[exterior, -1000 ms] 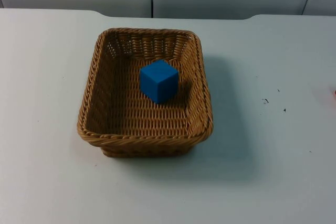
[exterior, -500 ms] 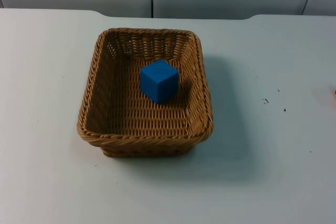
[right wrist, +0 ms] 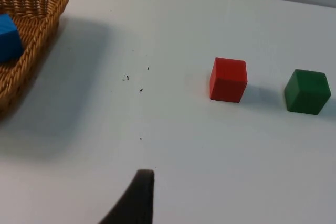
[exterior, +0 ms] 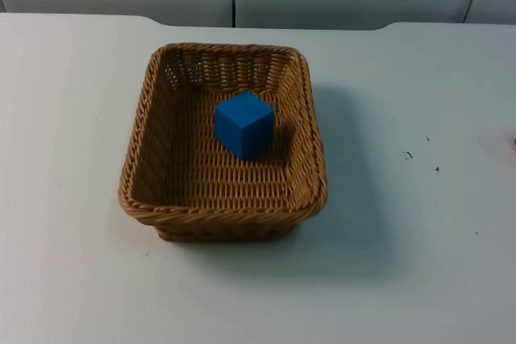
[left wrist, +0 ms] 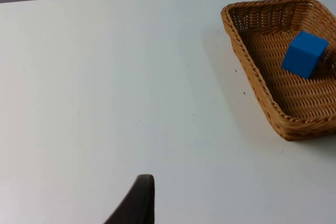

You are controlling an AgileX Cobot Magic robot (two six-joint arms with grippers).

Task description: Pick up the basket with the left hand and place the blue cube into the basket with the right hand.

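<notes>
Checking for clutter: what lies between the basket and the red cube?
In the right wrist view, only bare white table with a few small dark specks lies between the basket and the red cube.

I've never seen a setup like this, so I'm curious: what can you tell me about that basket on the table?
The basket is rectangular and looks woven from tan wicker, with a thick braided rim and sloping, open-weave walls. It stands upright and level on the white table, nothing gripping it. A blue cube rests on its woven floor, toward the far end, a little nearer one side wall.
</notes>
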